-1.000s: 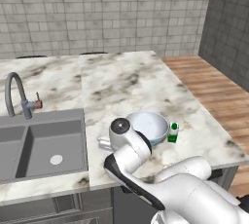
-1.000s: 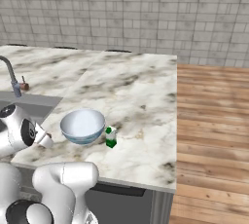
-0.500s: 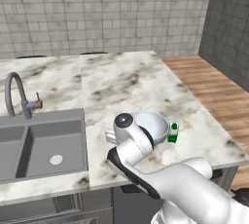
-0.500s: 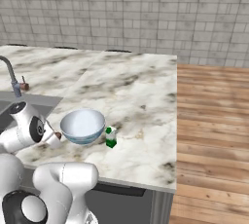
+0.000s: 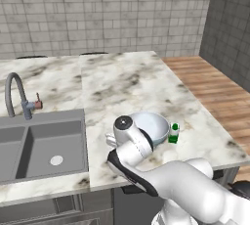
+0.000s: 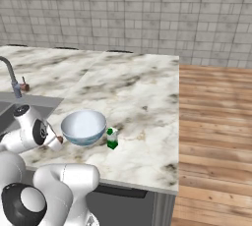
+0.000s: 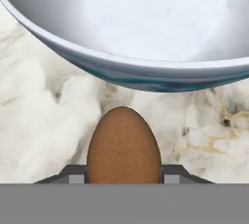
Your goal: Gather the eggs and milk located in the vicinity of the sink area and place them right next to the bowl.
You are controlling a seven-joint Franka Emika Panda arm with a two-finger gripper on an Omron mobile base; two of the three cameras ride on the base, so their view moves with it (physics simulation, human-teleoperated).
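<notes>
At the lower centre of the hand view: the egg (image 7: 123, 145) stands between the 2 fingers (image 7: 124, 174), one dark tip on each side of it.
Fingers: clenched on the egg, pads touching its left and right flanks.
Egg: brown, oval, pointed end toward the top of the frame, above the marble desk (image 7: 44, 121).
Bowl: the bowl (image 7: 131, 28) takes the upper half of the hand view; its rim curves just beyond the egg, apart from it.
Left base view: the bowl (image 5: 152, 126) sits at lower centre on the desk (image 5: 127, 84), partly behind the arm's wrist.
Milk: the milk (image 5: 173, 133) stands upright just right of the bowl; in the right base view the milk (image 6: 112, 138) is also just right of the bowl (image 6: 83, 127).
Sink: the sink (image 5: 41, 143) lies at the left of the left base view, with its faucet (image 5: 14, 94) behind it.
</notes>
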